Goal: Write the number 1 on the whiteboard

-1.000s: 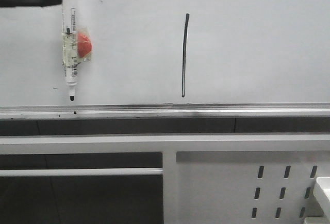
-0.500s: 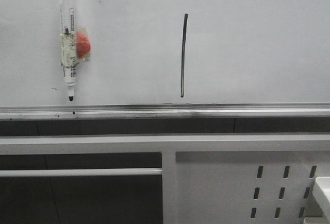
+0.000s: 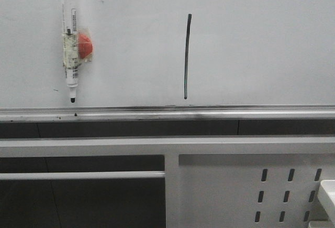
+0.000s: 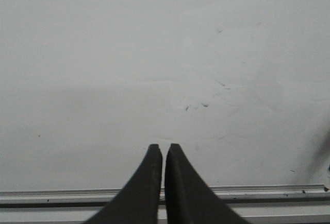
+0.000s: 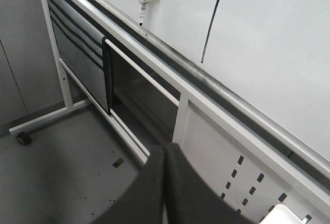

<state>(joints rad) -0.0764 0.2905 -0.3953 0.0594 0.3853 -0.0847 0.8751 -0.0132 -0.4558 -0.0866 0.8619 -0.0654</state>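
The whiteboard fills the upper front view, with its silver tray rail along the lower edge. The number 1 is a thin black vertical stroke near the board's middle; it also shows in the right wrist view. A white marker pen with a black cap hangs tip down on the board at the left, beside a red-orange magnet; it is free of any gripper. My left gripper is shut and empty, facing bare board above the rail. My right gripper is shut and empty, low and back from the board.
A white perforated metal frame with crossbars stands under the whiteboard. A white object's corner sits at the lower right. In the right wrist view a stand leg with a caster rests on the grey floor.
The left gripper, beside the marker's cap earlier, has left the front view. The marker stays hanging on the board. The stroke is unchanged.
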